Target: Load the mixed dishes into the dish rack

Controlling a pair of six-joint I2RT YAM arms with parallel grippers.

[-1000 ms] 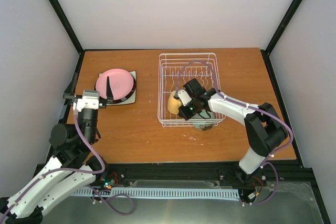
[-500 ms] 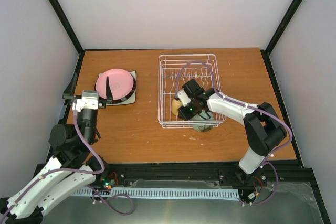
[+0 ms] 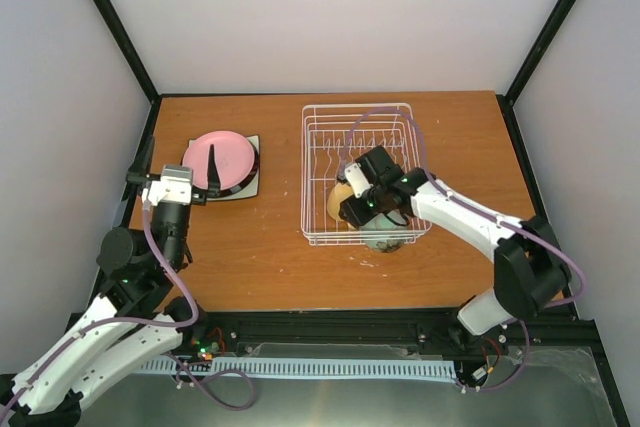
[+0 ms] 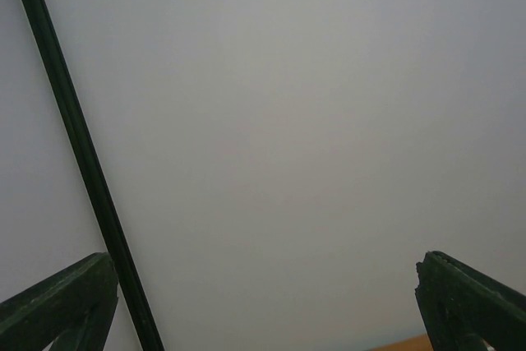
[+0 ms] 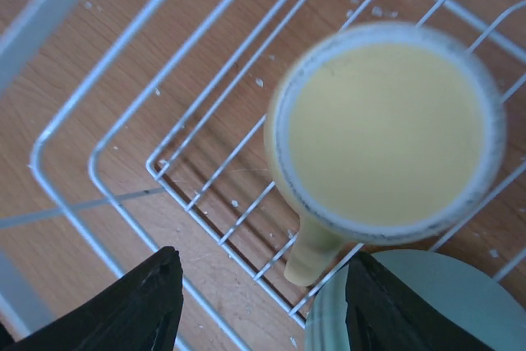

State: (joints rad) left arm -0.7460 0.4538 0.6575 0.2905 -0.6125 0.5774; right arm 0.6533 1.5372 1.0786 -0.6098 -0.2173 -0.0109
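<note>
The wooden table [image 3: 270,247] carries everything; the white wire dish rack [image 3: 357,105] sits on its right half, seen from the right wrist as crossing wires [image 5: 205,178] with the wood showing through. The right arm [image 3: 470,222] reaches from its base at the near right into the near part of the rack; the left arm [image 3: 120,287] rises at the near left, towards the stack of plates. That stack lies on the left half of the table, well apart from the rack; the pink plate [image 3: 225,155] is on top, a dark brown plate [image 3: 256,161] shows as a rim under it, and a square plate [image 3: 250,190] lies at the bottom.

The green bowl [image 3: 385,240] [image 5: 411,302] sits at the near edge of the rack, just beside the mug; whether it is inside the wires I cannot tell. The yellow mug [image 3: 338,199] [image 5: 386,129] stands upside down inside the rack, mouth down, its handle pointing at the bowl.

The left gripper [image 3: 180,152] [image 4: 263,310] is spread fully wide and holds nothing; it sits over the near edge of the plates, and its camera looks up at the wall. The right gripper [image 3: 352,205] [image 5: 263,285] is above the mug's handle, parted about halfway; its fingers [image 5: 144,293] grip nothing.
</note>
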